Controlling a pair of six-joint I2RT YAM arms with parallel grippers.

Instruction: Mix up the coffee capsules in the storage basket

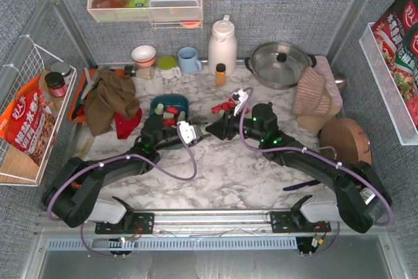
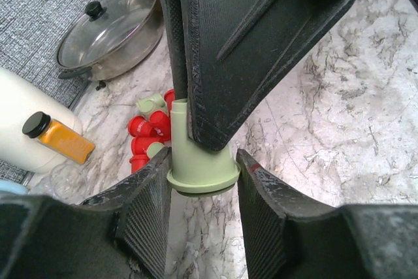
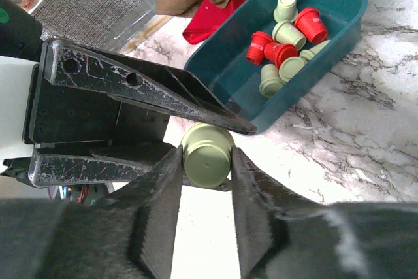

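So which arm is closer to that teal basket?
Left. The left arm sits by the basket's near edge, the left gripper just right of it. The right arm reaches in from the right; the left gripper holds a green capsule beside the basket.

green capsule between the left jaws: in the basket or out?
Out. The green capsule is held by the left gripper, jaws shut on it, outside the storage basket. Some other capsules lie inside.

Two black arms point(image 1: 111, 164) w/ purple cables point(image 1: 240, 125), green LEDs point(image 1: 256, 120), white wrist cams point(image 1: 187, 130), ribbed scuffed end effector fingers point(image 3: 157, 220).
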